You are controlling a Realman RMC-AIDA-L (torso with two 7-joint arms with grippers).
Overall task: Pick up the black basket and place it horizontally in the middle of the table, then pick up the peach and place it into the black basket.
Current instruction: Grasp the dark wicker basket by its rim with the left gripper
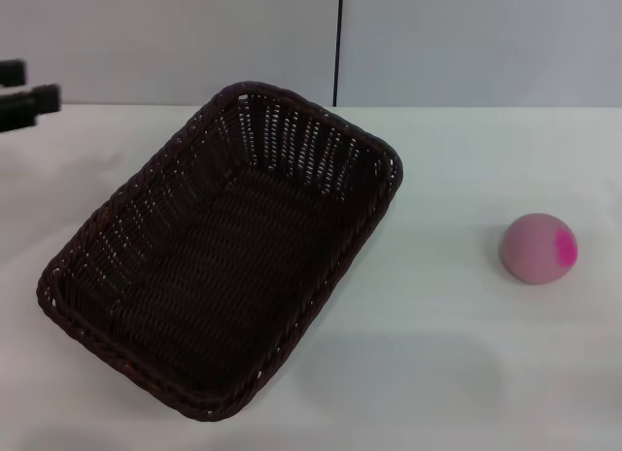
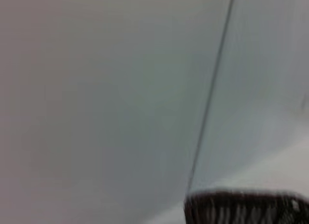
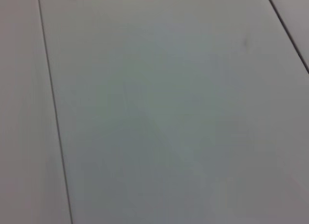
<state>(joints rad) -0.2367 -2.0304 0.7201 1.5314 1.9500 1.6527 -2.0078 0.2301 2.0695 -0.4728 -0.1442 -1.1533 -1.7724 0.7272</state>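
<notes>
White table (image 1: 457, 373) across the whole head view, much wider than anything on it. Black basket (image 1: 224, 247) left of centre, empty, lying skewed: long axis diagonal from the near-left corner up to the far-right corner, not yet square to the table edge. Likely still at step 1 of 2, judging by that skew, with a turn needed to bring the long side horizontal. Peach (image 1: 538, 248) well apart on the right, resting on bare tabletop, magenta patch facing right.

Left gripper (image 1: 24, 99) at the far-left edge of the head view, raised, dark fingers pointing right toward the basket's far-left rim; near that rim, not touching. Fingers look parted, 1 above the other, holding nothing. A strip of the same basket's rim (image 2: 246, 207) at the edge of the left wrist view. Clearly the nearer arm for the basket.

Right gripper out of sight everywhere; cannot tell its state. Right wrist view only pale panels.
</notes>
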